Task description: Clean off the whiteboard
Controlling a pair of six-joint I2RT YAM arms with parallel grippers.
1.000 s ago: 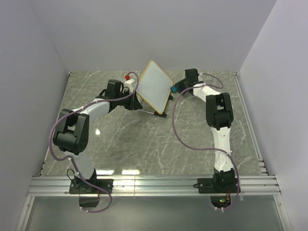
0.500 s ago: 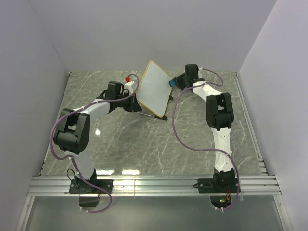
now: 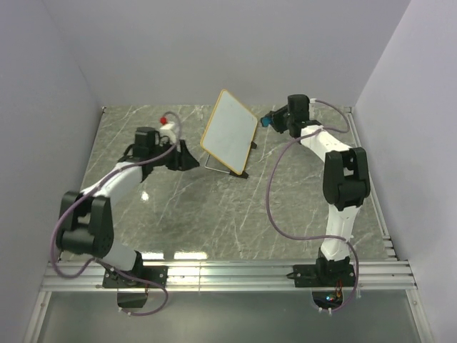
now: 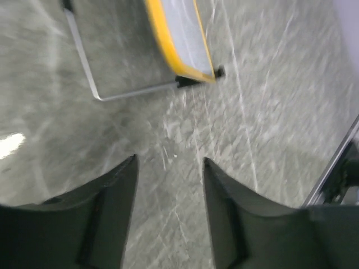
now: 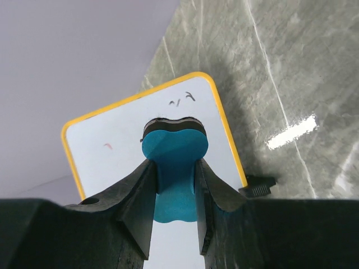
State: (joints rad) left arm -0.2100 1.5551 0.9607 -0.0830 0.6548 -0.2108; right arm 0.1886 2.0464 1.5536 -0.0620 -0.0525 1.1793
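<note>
The whiteboard (image 3: 230, 138) stands tilted on its wire stand at the back middle of the table, with a yellow frame and black feet. My left gripper (image 3: 188, 158) is open and empty, a short way left of the board. In the left wrist view its fingers (image 4: 119, 190) frame bare table, with the board's lower corner (image 4: 180, 45) and the stand (image 4: 84, 63) ahead. My right gripper (image 3: 268, 121) is shut on a blue eraser (image 5: 175, 147) just right of the board. The right wrist view shows the board face (image 5: 112, 168) with small black marks (image 5: 183, 100) and a red mark (image 5: 106, 147).
The marble table (image 3: 214, 214) is enclosed by pale walls at the left, back and right. A metal rail (image 3: 228, 273) runs along the near edge by the arm bases. One black foot (image 5: 258, 188) of the board sits left of my right fingers.
My left gripper has opened and drawn back to the left, away from the board's left edge. My right gripper has pulled the eraser off the board, to the right.
</note>
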